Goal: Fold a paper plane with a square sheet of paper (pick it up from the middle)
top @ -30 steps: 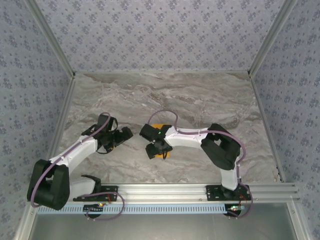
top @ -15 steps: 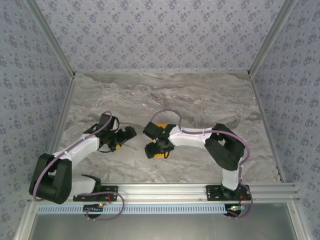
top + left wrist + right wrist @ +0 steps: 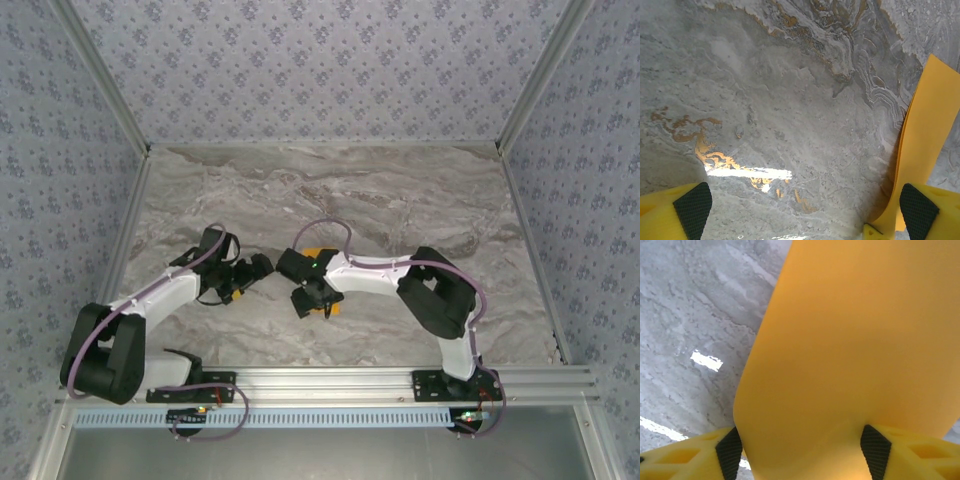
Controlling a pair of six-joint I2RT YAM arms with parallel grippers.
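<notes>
The orange sheet of paper (image 3: 850, 340) is bowed up between my right gripper's (image 3: 802, 452) two black pads (image 3: 730, 455) and touches both, and the gripper is part open. From above, bits of the paper (image 3: 331, 309) peek out from under the right gripper (image 3: 308, 298) near the middle of the table. My left gripper (image 3: 805, 210) stands wide open just left of it, low over the marble. A raised orange strip of the paper (image 3: 927, 135) runs up beside its right pad (image 3: 917, 207). Nothing lies between the left fingers. From above, the left gripper (image 3: 257, 267) points at the right one.
The grey marble tabletop (image 3: 400, 200) stretches bare behind and to the right of both arms. Patterned walls close in the back and sides. An aluminium rail (image 3: 340, 380) carries the arm bases along the near edge.
The right gripper swung slightly right, then back left, staying on the paper. The left gripper edged a little toward the paper and stayed open.
</notes>
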